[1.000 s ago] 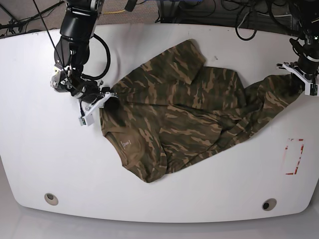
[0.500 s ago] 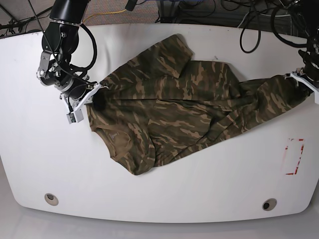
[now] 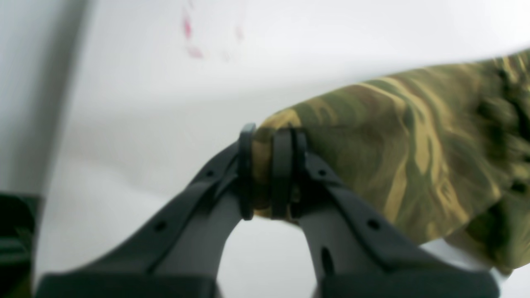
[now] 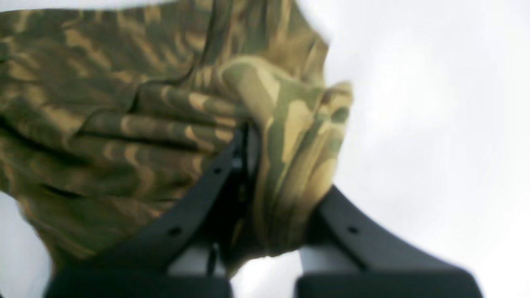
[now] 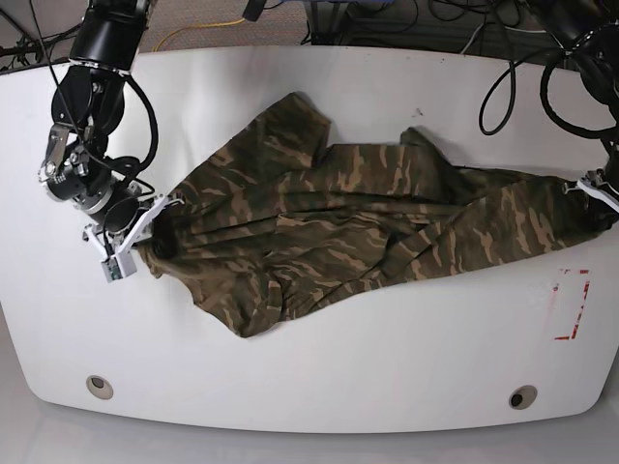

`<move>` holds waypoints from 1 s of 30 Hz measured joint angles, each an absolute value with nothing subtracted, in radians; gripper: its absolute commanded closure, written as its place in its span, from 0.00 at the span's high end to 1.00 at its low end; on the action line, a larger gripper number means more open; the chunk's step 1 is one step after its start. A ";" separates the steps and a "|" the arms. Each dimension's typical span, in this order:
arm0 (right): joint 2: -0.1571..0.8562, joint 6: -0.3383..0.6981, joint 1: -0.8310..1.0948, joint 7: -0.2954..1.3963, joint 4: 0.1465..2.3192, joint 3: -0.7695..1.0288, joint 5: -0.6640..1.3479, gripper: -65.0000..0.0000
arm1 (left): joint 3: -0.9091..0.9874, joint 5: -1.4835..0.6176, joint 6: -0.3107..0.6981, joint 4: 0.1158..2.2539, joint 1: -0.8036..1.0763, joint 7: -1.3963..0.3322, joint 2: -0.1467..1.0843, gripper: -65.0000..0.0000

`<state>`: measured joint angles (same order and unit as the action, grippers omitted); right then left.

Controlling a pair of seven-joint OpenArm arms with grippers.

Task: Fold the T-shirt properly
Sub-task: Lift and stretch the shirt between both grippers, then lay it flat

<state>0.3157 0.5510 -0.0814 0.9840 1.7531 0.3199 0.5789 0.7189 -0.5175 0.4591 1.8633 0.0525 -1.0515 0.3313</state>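
Right now I have the T-shirt (image 5: 338,222) stretched across mid-desk (image 5: 309,367), my right pincer (image 5: 131,246) clenched on cloth at nine o'clock and my left pincer (image 3: 267,178) clamping its three-o'clock edge. I judge that this two-ended pull is meant to flatten the bunched wrinkles before any fold.

A white table (image 5: 319,367) with rounded corners is filling the view, red tape marks (image 5: 571,304) sitting near one edge. Black and yellow cables (image 5: 387,14) are trailing over grey floor behind.
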 measured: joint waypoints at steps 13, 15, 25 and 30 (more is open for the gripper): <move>0.402 0.574 -0.341 0.987 1.657 0.203 0.582 0.00 | 0.616 -0.517 0.510 1.864 -0.141 -1.104 0.405 0.06; 0.414 0.577 -0.395 0.987 1.635 0.183 0.585 0.00 | 0.611 -0.518 0.511 1.864 -0.187 -1.129 0.408 0.06; 0.452 0.574 -0.674 0.989 1.468 0.073 0.583 0.00 | 0.573 -0.515 0.514 1.746 -0.442 -1.196 0.469 0.06; 0.449 0.577 -0.739 0.989 1.456 0.057 0.590 0.00 | 0.561 -0.516 0.514 1.699 -0.523 -1.194 0.506 0.06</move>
